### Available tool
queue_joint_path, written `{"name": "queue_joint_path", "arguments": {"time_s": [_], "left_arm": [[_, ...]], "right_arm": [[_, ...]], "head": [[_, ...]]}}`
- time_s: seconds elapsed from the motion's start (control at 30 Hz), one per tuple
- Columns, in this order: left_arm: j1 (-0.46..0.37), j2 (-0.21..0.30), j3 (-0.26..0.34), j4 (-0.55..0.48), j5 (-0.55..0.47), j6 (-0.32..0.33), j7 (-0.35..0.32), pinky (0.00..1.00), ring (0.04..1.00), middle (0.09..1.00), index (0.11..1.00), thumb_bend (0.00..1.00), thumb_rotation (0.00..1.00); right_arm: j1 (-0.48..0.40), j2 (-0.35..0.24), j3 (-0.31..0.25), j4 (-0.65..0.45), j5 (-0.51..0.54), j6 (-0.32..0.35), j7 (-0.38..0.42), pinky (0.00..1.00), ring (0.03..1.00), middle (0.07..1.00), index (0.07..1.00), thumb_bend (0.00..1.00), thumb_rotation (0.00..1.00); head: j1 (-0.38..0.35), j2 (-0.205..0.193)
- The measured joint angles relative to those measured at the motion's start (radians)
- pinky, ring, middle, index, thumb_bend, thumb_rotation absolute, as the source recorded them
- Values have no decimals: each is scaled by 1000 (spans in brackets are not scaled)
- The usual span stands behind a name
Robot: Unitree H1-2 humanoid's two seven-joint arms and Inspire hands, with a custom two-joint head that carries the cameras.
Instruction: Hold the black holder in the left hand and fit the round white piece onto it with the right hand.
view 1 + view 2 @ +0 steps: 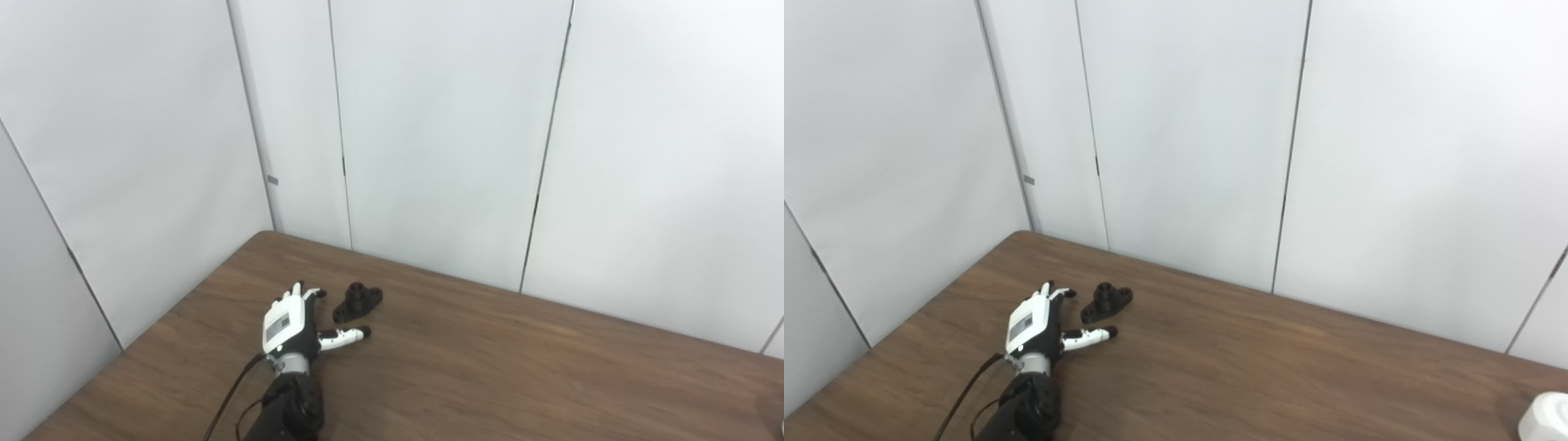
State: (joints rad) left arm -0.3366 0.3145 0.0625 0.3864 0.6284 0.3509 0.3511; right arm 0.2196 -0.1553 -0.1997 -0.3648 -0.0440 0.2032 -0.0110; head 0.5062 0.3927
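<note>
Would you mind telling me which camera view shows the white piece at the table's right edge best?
The right eye view: the white piece shows as a rounded lump at the bottom right corner, cut by the frame. The left eye view catches only a pale sliver at its right edge.

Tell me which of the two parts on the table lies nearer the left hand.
The black holder, just beyond the left hand. The round white piece sits far off at the table's right edge.

You had bare brown table (490, 367) across the middle and right; only the black holder (358, 302) lay in the way, just beside your left hand (293, 324), whose fingers were spread with the thumb pointing right below it; wall panels (441, 153) closed the far edge; a round white piece (1546, 416) sat at the near right corner.
</note>
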Motion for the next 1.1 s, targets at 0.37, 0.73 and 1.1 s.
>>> {"name": "queue_joint_path", "arguments": {"time_s": [0.37, 0.73, 1.1], "left_arm": [[-28, 6, -37, 22, -26, 18, -2, 1000, 1000, 1000, 822, 952, 386], [-39, 5, -50, 59, -39, 13, 42, 1000, 975, 968, 535, 603, 88], [-56, 15, -98, 66, -33, 17, 78, 932, 933, 921, 480, 520, 47]], "right_arm": [[16, -1, -2, -9, 0, -11, -1, 504, 676, 761, 795, 387, 293], [41, -1, -2, -48, 4, 24, -3, 513, 687, 767, 800, 387, 289], [46, -1, -6, -54, 19, 28, -7, 491, 666, 747, 788, 381, 265]], "head": [[-18, 12], [-28, 28], [-32, 43]]}}
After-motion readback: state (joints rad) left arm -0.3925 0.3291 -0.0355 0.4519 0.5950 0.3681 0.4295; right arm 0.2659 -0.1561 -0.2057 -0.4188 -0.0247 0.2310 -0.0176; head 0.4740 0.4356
